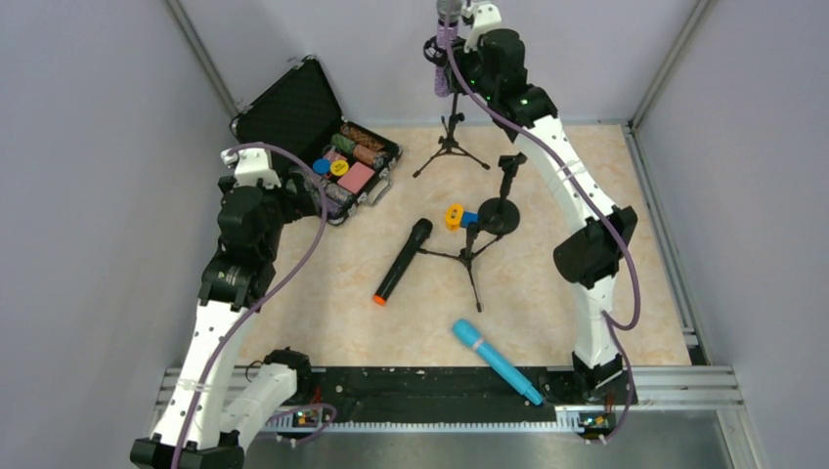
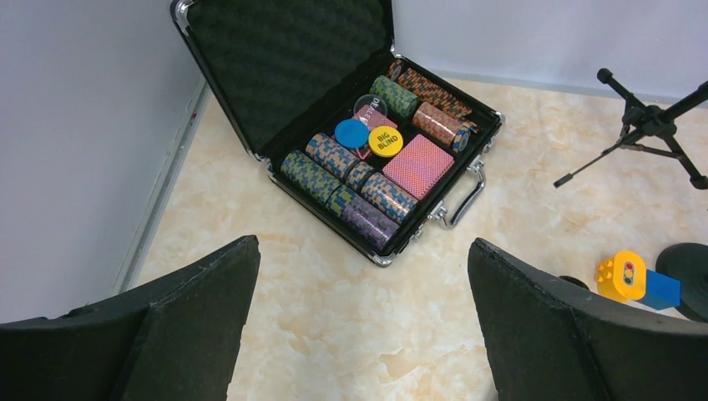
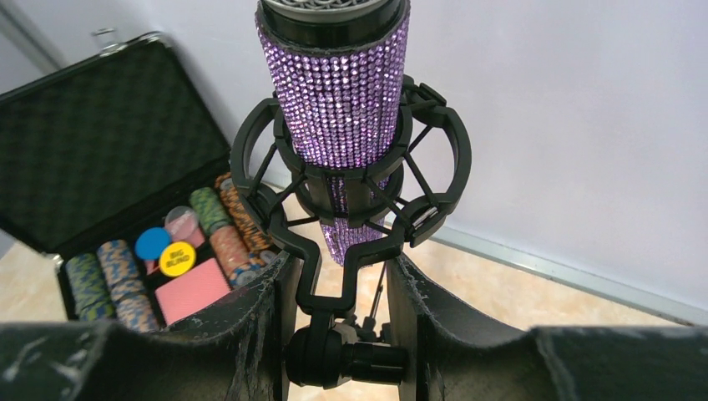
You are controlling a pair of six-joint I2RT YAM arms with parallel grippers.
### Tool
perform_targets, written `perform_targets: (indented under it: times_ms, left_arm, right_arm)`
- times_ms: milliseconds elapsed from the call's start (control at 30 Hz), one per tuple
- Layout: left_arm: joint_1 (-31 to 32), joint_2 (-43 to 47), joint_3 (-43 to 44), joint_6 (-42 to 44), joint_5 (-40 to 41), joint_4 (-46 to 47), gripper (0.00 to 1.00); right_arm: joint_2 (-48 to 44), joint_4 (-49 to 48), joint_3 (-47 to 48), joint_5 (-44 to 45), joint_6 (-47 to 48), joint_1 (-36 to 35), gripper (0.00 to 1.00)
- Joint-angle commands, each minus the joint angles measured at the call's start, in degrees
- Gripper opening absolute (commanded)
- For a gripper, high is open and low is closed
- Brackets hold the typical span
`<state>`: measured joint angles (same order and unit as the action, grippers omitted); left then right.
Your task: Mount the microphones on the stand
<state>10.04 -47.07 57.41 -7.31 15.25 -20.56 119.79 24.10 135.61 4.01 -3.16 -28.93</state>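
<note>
**Near edge.** The light-blue stick microphone [image 1: 497, 362] lies diagonally on the beige marble-pattern bench [image 1: 323, 303]. One end rests over the black strip beside the right arm's base.

**Middle of the bench.**
- The black stick microphone with an orange end [image 1: 403, 260] lies flat, with its orange end toward the near side.
- Just to its right is the small black tripod stand [image 1: 471, 256].
- Behind that tripod is the black round-base stand [image 1: 501, 210], with a yellow and blue toy block [image 1: 458, 216] beside its base.
- No microphone is on either of these two stands.

**Left side.** The left fingers [image 2: 192, 326] are spread wide apart and grip nothing. They hang above bare bench in front of the open black foam-lined case [image 1: 293, 107], which holds poker chips.

**Far side.**
- The tall black tripod stand [image 1: 450, 147] carries a black ring shock mount [image 3: 426, 221].
- The glittery purple microphone with a silver grille [image 3: 338, 92] sits upright inside this mount, grille uppermost. Its lower end protrudes below the rings.
- The right fingers [image 3: 250, 334] are drawn close together directly below the mount. They flank its forked stem and swivel joint.
- They press on the stem, not on the microphone's lower end.
</note>
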Motion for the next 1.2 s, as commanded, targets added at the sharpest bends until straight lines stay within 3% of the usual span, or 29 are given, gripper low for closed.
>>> perform_targets:
  times_ms: [0, 700, 1167]
  left_arm:
    - [-0.29, -0.45, 0.75, 0.6, -1.49, 2.27, 0.99]
    - [-0.29, -1.45, 0.86, 0.76, -1.94, 2.01, 0.99]
    - [-0.29, -0.86, 0.78, 0.84, -1.64, 1.94, 0.99]
  right_arm:
    - [1.25, -8.65, 6.78, -0.39, -3.01, 2.31, 0.0]
    - [9.0, -5.69, 9.69, 7.42, -1.66, 3.0, 0.0]
    - [11.27, -5.22, 8.69, 3.72, 0.33, 3.09, 0.0]
